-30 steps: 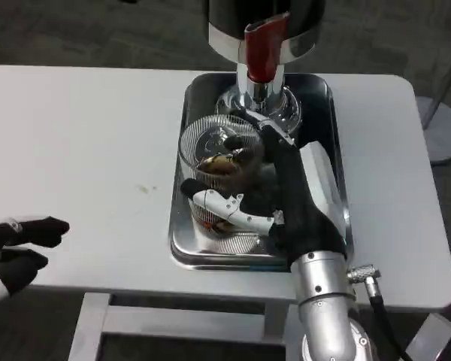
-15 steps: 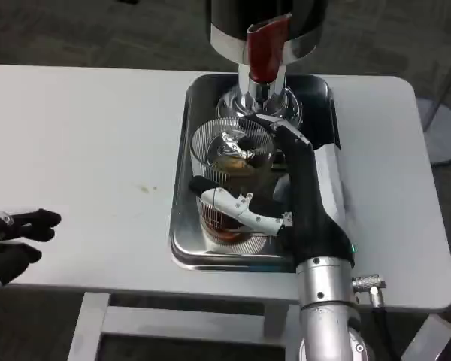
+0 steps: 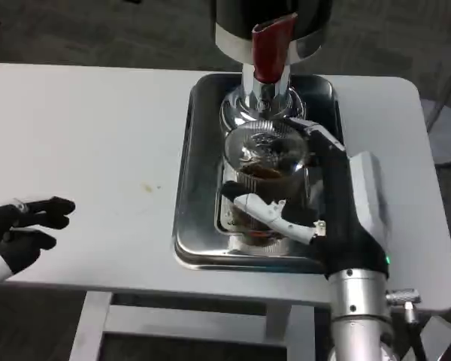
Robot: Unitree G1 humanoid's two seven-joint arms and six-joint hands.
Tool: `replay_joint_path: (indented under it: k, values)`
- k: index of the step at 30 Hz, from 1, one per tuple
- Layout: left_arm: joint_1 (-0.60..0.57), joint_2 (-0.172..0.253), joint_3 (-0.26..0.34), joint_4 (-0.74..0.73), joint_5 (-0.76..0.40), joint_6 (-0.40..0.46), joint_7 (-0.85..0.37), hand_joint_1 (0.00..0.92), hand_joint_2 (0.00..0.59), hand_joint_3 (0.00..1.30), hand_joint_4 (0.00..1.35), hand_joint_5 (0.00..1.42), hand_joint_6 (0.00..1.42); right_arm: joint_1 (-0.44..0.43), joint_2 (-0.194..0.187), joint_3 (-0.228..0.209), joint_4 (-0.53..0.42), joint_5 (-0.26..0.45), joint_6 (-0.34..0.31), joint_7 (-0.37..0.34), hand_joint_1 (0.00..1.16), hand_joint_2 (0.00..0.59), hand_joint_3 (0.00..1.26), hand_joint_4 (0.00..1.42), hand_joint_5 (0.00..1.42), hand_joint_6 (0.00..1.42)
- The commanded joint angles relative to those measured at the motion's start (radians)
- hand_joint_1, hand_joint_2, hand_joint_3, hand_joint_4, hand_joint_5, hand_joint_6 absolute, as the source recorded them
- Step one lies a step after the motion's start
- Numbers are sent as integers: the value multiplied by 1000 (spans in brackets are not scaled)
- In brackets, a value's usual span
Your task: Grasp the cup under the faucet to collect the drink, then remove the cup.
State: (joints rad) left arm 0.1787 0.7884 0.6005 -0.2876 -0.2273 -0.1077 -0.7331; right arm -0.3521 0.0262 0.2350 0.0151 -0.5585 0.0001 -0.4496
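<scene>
A clear ribbed cup with brown drink in its bottom is upright over the steel tray, just in front of the chrome faucet with its red lever. My right hand grips the cup from the right, white thumb across its front and fingers behind it. My left hand hovers over the table's near left edge, black fingers loosely apart and holding nothing.
The dark dispenser body stands at the tray's far end. A small speck lies on the white table left of the tray. A grey stand base sits on the floor at far right.
My right hand has carried the cup rightward, from the tray's left side to in front of the faucet. The left hand has barely shifted at the table edge.
</scene>
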Motion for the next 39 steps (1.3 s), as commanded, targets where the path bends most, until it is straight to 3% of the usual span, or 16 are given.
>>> replay_joint_path:
  k: [1, 12, 25, 39]
  values:
    - [-27, 14, -39, 3, 10, -22, -6, 0, 61, 216, 204, 269, 312, 39, -10, -23, -54, 2, -20, -1, 825, 192, 845, 1009, 1227, 1424]
    - [-118, 10, -107, -19, 25, -16, 19, 0, 61, 206, 194, 256, 312, 93, -43, -87, -154, 13, -20, 28, 836, 195, 876, 1057, 1288, 1424]
    - [-212, -2, -205, -77, 60, -15, 58, 0, 63, 187, 128, 178, 292, 187, -70, -166, -320, 62, 2, 119, 852, 190, 950, 1116, 1364, 1424]
    - [-183, 6, -195, -146, 60, -34, 52, 0, 63, 163, 79, 125, 242, 328, -85, -210, -559, 117, 52, 287, 853, 199, 993, 1158, 1424, 1424]
